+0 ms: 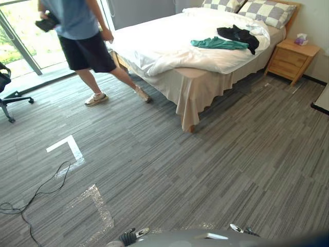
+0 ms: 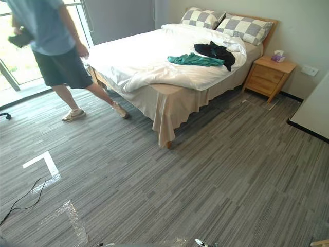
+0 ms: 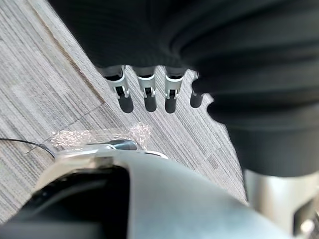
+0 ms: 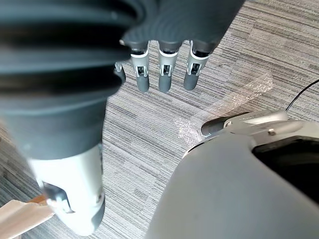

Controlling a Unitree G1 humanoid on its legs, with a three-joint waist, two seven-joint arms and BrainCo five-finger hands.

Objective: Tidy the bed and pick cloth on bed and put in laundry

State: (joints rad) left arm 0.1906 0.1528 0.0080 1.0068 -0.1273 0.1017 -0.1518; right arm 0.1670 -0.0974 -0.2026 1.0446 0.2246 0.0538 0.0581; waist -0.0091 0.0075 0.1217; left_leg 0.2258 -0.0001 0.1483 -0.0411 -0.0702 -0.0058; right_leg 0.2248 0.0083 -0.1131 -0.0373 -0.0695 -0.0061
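Observation:
The bed (image 1: 201,88) stands across the room at the back, a few steps away over grey carpet. Its white duvet (image 1: 154,43) is rumpled and hangs over the foot corner. On the duvet near the pillows lie a green cloth (image 1: 218,43) and a black cloth (image 1: 239,35), touching each other. Two checked pillows (image 1: 267,11) rest at the headboard. My left hand (image 3: 144,94) hangs over the carpet with relaxed fingers, holding nothing. My right hand (image 4: 164,74) hangs the same way, open and holding nothing.
A person (image 1: 82,41) walks on the carpet left of the bed, holding a dark object. A wooden nightstand (image 1: 293,59) with a tissue box (image 1: 301,39) stands right of the bed. An office chair (image 1: 7,92) is far left, and white furniture (image 2: 313,113) at the right edge.

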